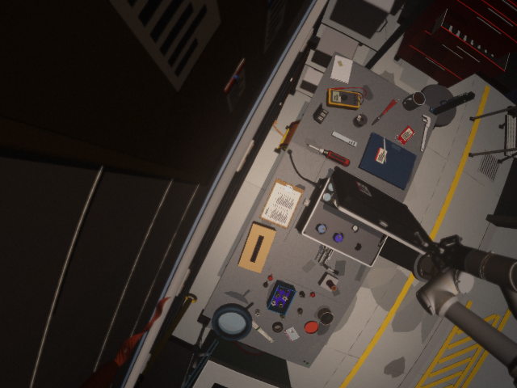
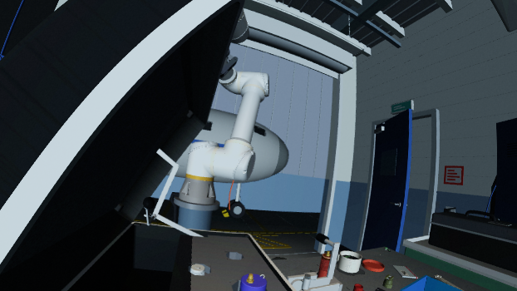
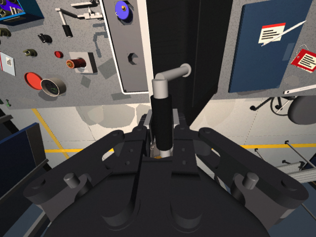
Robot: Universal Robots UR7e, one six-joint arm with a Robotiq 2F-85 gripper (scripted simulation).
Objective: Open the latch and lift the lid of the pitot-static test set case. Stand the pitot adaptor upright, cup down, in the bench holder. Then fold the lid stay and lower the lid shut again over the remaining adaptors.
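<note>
The case's interior is partly hidden by its black lid (image 1: 376,206), which tilts down over the grey tray (image 1: 342,234) and fills much of the second side camera's picture (image 2: 95,104). My gripper (image 3: 161,132) is closed with its fingers on either side of the lid's black-sleeved handle (image 3: 161,122), whose grey bent rod (image 3: 173,72) runs to the lid edge. The white lid stay (image 2: 164,189) is folded at an angle by the hinge. A blue adaptor (image 3: 123,9) sits in the tray beside an empty hexagonal pocket (image 3: 132,59). A red-brown pitot adaptor (image 3: 76,63) stands in the bench holder (image 1: 330,284).
The bench's front edge (image 3: 76,104) lies just below the case, with floor and a yellow line (image 3: 275,146) beneath me. A blue folder (image 3: 265,48) lies right of the case; a red cap (image 3: 32,80), a cup (image 3: 53,87) and a toggle clamp (image 3: 66,23) lie left.
</note>
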